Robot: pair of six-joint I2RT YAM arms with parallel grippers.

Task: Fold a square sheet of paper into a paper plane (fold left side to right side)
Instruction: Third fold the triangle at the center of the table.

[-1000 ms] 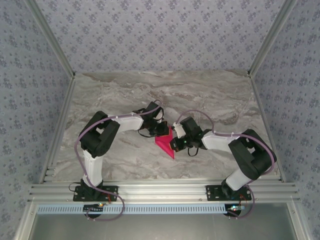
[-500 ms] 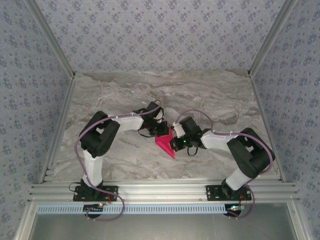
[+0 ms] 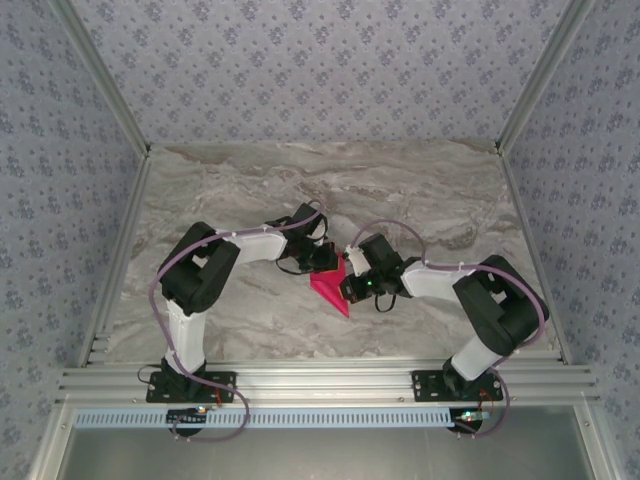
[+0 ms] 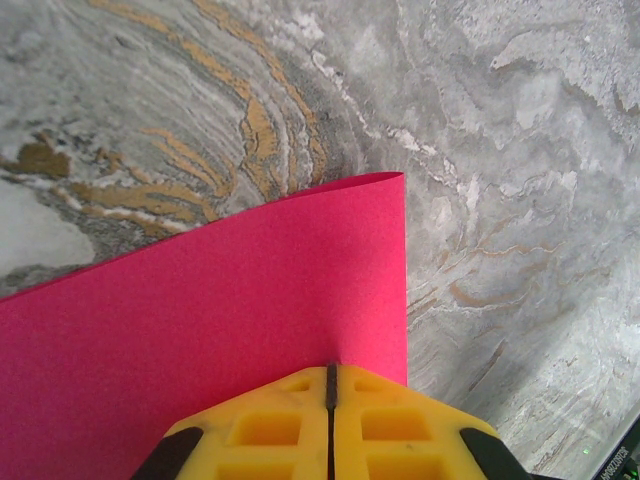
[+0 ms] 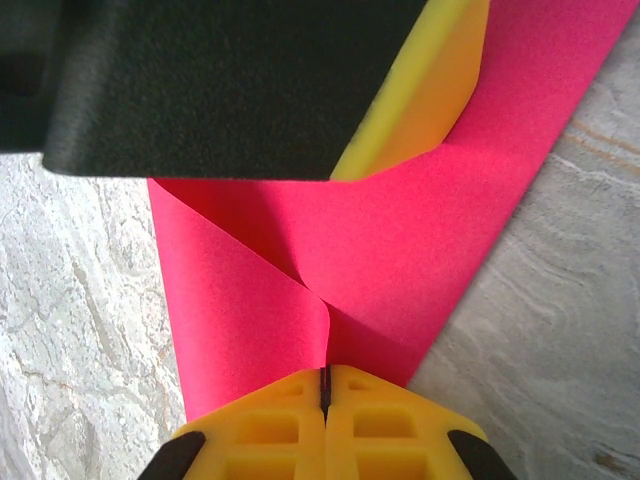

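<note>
Two grippers pinch one folded pink sheet of paper [image 3: 328,288] at the middle of the marble table [image 3: 250,190].
From above, the left gripper [image 3: 322,262] meets the sheet's far-left edge and the right gripper [image 3: 349,287] its right edge. Left wrist view: yellow fingers [image 4: 260,430] pressed together on the paper's near edge, its far edge bowed. Right wrist view: yellow fingers [image 5: 380,420] clamped on a raised crease, with the left gripper's yellow fingertip touching the sheet beyond.

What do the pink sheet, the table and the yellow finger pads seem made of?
Sheet: thin matte paper; it curls and creases sharply. Table: marble-look surface, grey with tan veins, possibly laminate. Pads: moulded yellow plastic or rubber, with recessed cells; can't tell which.
</note>
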